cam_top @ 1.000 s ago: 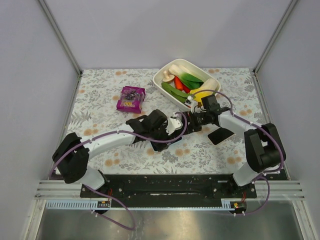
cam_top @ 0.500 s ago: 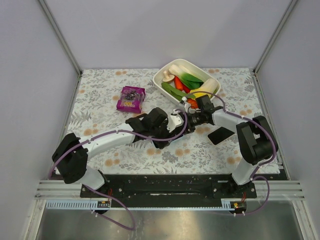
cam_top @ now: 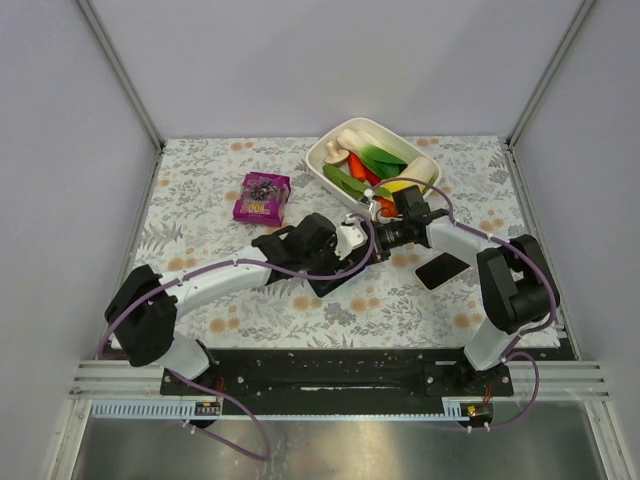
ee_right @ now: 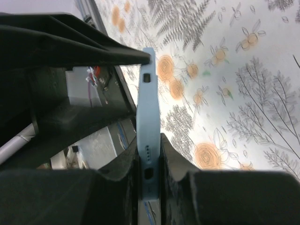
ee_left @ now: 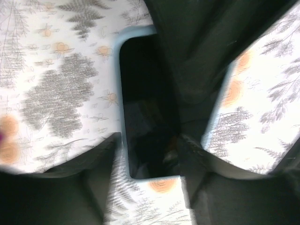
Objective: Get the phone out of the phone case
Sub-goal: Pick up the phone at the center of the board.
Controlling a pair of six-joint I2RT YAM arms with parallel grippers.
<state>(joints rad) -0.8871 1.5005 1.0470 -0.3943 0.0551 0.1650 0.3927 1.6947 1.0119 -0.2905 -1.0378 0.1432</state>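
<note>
The phone case (ee_right: 147, 108) is pale blue, with cut-outs along its narrow edge; the right gripper (ee_right: 149, 140) pinches that edge; the phone (ee_left: 143, 108), dark and glossy, fills its frame; both sit near the middle of the table (cam_top: 200, 200).

Bright, even, soft overhead light in the top view, with only faint shadows on the tablecloth (cam_top: 200, 190). Left wrist view smeared and unfocused only at the near fingers, fingers (ee_left: 56, 187) nearly black. Right wrist view crisp along the phone case (ee_right: 147, 108) edge, murky and soft at the near fingers (ee_right: 112, 187).
</note>
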